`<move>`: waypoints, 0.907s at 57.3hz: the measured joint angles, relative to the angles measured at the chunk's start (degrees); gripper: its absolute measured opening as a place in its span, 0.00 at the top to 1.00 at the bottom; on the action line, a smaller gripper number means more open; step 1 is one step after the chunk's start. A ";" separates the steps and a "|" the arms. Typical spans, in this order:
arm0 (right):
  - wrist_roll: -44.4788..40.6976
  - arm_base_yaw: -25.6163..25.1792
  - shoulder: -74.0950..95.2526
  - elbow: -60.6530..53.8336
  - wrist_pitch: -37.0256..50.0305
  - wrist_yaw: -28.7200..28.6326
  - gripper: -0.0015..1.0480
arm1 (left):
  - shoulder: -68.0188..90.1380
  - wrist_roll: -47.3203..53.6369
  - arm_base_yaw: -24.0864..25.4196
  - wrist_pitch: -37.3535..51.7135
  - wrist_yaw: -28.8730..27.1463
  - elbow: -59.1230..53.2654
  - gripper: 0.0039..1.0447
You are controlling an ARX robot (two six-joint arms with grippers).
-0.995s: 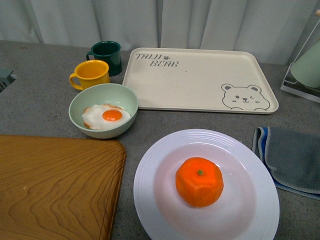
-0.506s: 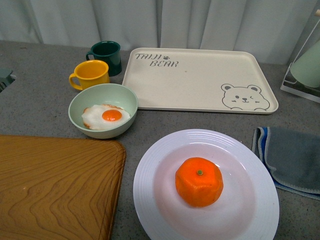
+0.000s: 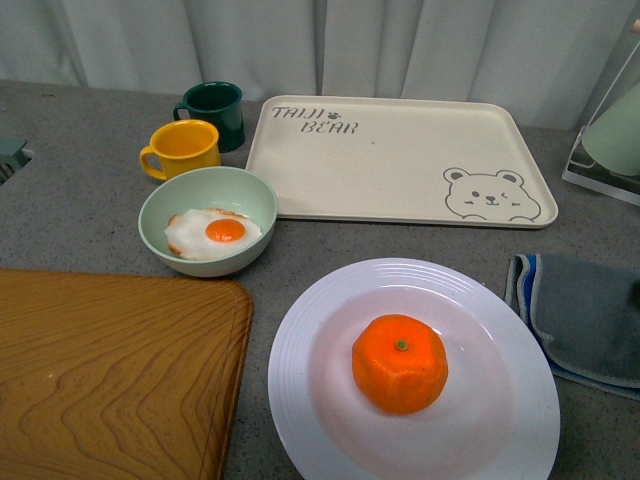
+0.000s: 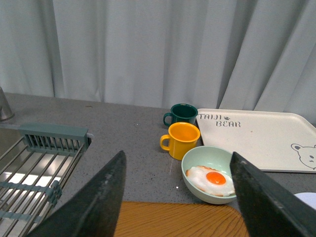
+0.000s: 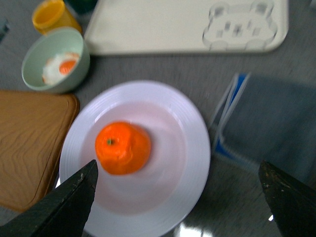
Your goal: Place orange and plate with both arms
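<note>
status: the orange [image 3: 399, 364] rests in the middle of the plate [image 3: 290, 372], which sits at the near edge of the worktop, right of centre. neither is gripped, and only a tip of the right arm shows in the front view.

left gripper [image 4: 177, 155]: fingers spread wide, holding nothing, raised above the near left part of the worktop.
right gripper [image 5: 177, 167]: fingers spread wide, holding nothing, raised to the right of the plate. this view is blurred.

hazards:
- the plate is glossy and the orange is round and loose. any tilt during a rim lift is likely to roll the orange off.
- a one-sided pinch on the wide rim may slip. the plate could then drop or slide off the near edge.
- the board [image 3: 110, 370] lies just beside the plate toward the left edge. the cloth [image 3: 585, 315] lies near it toward the right edge. either may foul a finger coming in low.
</note>
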 joint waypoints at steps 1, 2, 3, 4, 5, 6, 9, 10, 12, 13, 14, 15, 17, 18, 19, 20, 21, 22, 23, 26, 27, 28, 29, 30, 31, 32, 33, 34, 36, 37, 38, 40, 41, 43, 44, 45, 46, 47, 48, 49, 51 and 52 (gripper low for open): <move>0.74 -0.07 2.82 0.52 -0.09 -0.92 0.09 | 0.00 0.00 0.00 0.00 -0.02 0.00 0.31; 1.20 -0.13 4.13 0.76 -0.20 -1.33 0.09 | 0.00 0.00 0.00 0.00 -0.02 0.00 0.29; 1.97 -0.31 6.75 1.38 -0.57 -1.99 0.09 | 0.00 0.00 0.00 0.00 -0.02 0.00 0.25; 2.69 -0.55 9.18 2.01 -1.03 -2.36 0.09 | 0.00 0.00 0.00 0.00 -0.02 0.00 0.22; 3.78 -0.94 12.61 2.82 -1.29 -3.67 0.09 | 0.00 0.00 0.00 0.00 -0.02 0.00 0.17; 4.20 -1.31 14.60 3.32 -1.46 -4.57 0.09 | 0.00 0.00 0.00 0.00 -0.02 0.00 0.13; 5.38 -2.29 19.10 4.72 -2.14 -6.58 0.09 | 0.00 0.00 0.00 0.00 0.00 0.00 0.05; 5.81 -2.62 20.68 5.31 -2.54 -7.10 0.09 | 0.00 0.13 0.00 0.00 -0.02 0.00 0.04; 6.19 -3.06 22.91 6.23 -2.80 -7.78 0.09 | 0.00 0.13 0.00 0.00 0.00 0.00 0.06; 6.34 -3.30 24.26 6.80 -3.02 -7.98 0.09 | 0.00 0.13 0.00 0.00 -0.02 0.00 0.07; 6.43 -3.41 24.96 7.10 -3.19 -7.98 0.09 | 0.00 0.13 0.00 0.00 0.00 0.00 0.07; 6.60 -3.56 26.16 7.74 -3.52 -7.89 0.09 | 0.00 0.13 0.00 0.00 0.00 0.00 0.07; 6.67 -3.80 27.93 8.68 -4.09 -7.65 0.09 | 0.00 0.13 0.00 0.00 0.00 0.00 0.06; 6.88 -3.93 29.07 9.25 -4.42 -7.52 0.09 | 0.00 0.13 0.00 0.00 0.00 0.00 0.06; 7.06 -3.98 29.59 9.53 -4.61 -7.52 0.09 | 0.00 0.13 0.00 0.00 0.00 0.00 0.06; 7.37 -4.07 30.67 10.14 -5.18 -7.48 0.09 | 0.00 0.13 0.00 0.00 0.00 0.00 0.06; 7.48 -4.09 31.19 10.49 -5.53 -7.48 0.09 | 0.00 0.13 0.00 0.00 0.00 0.00 0.06; 7.58 -4.13 32.20 11.13 -6.27 -7.30 0.09 | 0.00 0.13 0.00 0.00 0.00 0.00 0.06; 7.67 -4.13 33.14 11.63 -6.69 -6.93 0.09 | 0.00 0.13 0.00 0.00 0.00 0.00 0.06; 7.80 -4.07 34.88 12.44 -7.15 -6.58 0.09 | 0.00 0.13 0.00 0.00 0.00 0.00 0.06; 7.87 -3.93 35.74 12.81 -7.23 -6.58 0.09 | 0.00 0.13 0.00 0.00 -0.02 0.00 0.06; 7.87 -3.83 36.61 13.18 -7.21 -6.60 0.09 | 0.00 0.13 0.00 0.00 -0.02 0.00 0.06; 7.89 -3.69 37.53 13.62 -7.21 -6.58 0.09 | 0.00 0.13 0.00 0.00 0.00 0.00 0.06; 7.89 -3.54 38.42 14.03 -7.19 -6.49 0.09 | 0.00 0.13 0.00 0.00 0.00 0.00 0.06; 7.89 -3.39 39.41 14.53 -7.17 -6.27 0.09 | 0.00 0.13 0.00 0.00 0.00 0.00 0.06; 7.89 -3.21 40.37 14.99 -7.06 -5.77 0.09 | 0.00 0.13 0.00 0.00 -0.02 0.00 0.06; 7.89 -3.13 40.89 15.21 -7.02 -5.57 0.09 | 0.00 0.13 0.00 0.00 0.00 0.00 0.06; 7.89 -2.97 41.86 15.67 -6.91 -5.22 0.09 | 0.00 0.13 0.00 0.00 0.00 0.00 0.06; 7.93 -2.71 43.32 16.37 -6.71 -4.83 0.09 | 0.00 0.13 0.00 0.00 0.00 0.00 0.06; 8.09 -2.60 44.28 16.79 -6.45 -4.63 0.09 | 0.00 0.13 0.00 0.00 0.00 0.00 0.06; 8.20 -2.54 44.74 16.98 -6.29 -4.59 0.09 | 0.00 0.13 0.00 0.00 0.00 0.00 0.06; 8.63 -2.36 46.12 17.73 -6.27 -4.24 0.09 | 0.00 0.13 0.00 0.00 0.00 0.00 0.06; 8.79 -2.23 46.97 18.27 -6.36 -3.93 0.09 | 0.00 0.13 0.00 0.00 0.00 0.00 0.06; 8.90 -2.03 48.17 19.04 -6.49 -3.67 0.09 | 0.00 0.13 0.00 0.00 0.00 0.00 0.06; 8.96 -1.95 48.94 19.54 -6.64 -3.58 0.09 | 0.00 0.13 0.00 0.00 0.00 0.00 0.06; 8.96 -1.90 49.31 19.80 -6.69 -3.56 0.09 | 0.00 0.13 0.00 0.00 0.00 0.00 0.06; 8.98 -1.79 50.03 20.31 -6.88 -3.41 0.09 | 0.00 0.13 0.00 0.00 0.00 0.00 0.06; 9.01 -1.68 50.69 20.76 -6.97 -3.32 0.09 | 0.00 0.13 0.00 0.00 -0.02 0.00 0.06; 9.07 -1.60 51.34 21.22 -6.99 -3.32 0.09 | 0.00 0.13 0.00 0.00 0.00 0.00 0.06; 9.14 -1.57 51.67 21.42 -7.02 -3.34 0.09 | 0.00 0.13 0.00 0.00 0.00 0.00 0.06; 9.14 -1.42 52.57 22.08 -7.21 -3.39 0.09 | 0.00 0.13 0.00 0.00 0.00 0.00 0.06; 9.14 -1.33 53.11 22.51 -7.32 -3.30 0.09 | 0.00 0.13 0.00 0.00 0.00 0.00 0.06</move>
